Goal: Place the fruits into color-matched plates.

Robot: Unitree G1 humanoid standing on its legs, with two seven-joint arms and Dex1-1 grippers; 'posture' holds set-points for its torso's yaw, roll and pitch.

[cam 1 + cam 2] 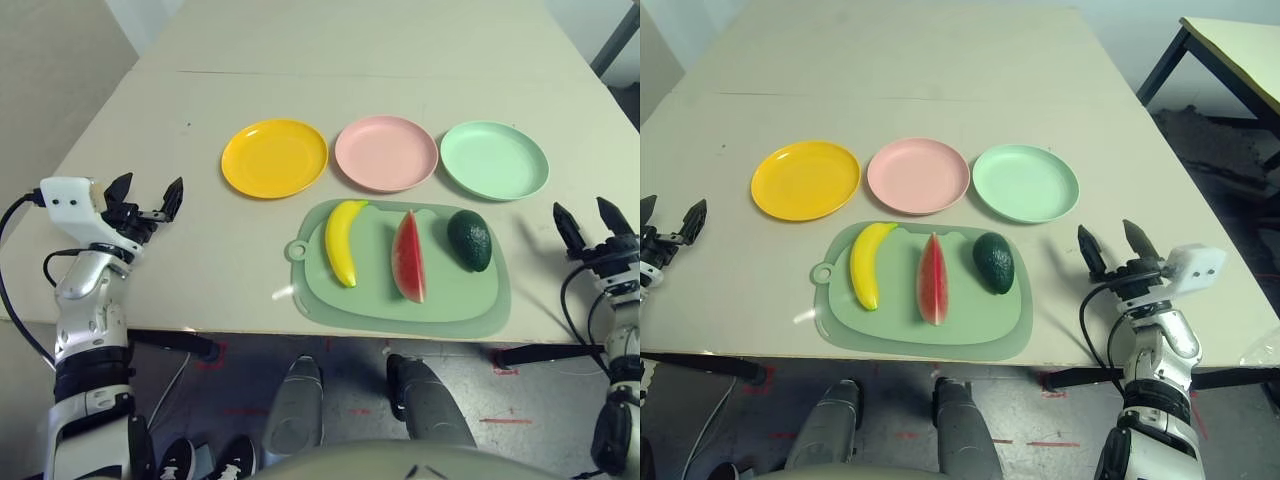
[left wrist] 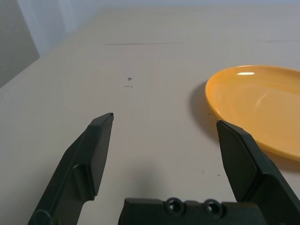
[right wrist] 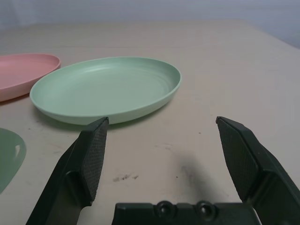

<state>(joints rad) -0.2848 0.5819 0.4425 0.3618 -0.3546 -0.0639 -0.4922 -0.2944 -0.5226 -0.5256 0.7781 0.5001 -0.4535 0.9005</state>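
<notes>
Fruits [image 1: 408,262] on green mat [image 1: 325,300], pale table [image 1: 270,95]; grey floor [image 1: 340,400]; each claw [image 1: 145,198] spread.

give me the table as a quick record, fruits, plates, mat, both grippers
banana: on the mat, left end
watermelon wedge: on the mat, middle
avocado: on the mat, right end
mat: pale green, nearer the robot than the plates
plates: yellow-orange plate left, pink plate middle, mint green plate right, all empty
left gripper: open, left of the mat
right gripper: open, right of the mat
fruits plated: none
</notes>
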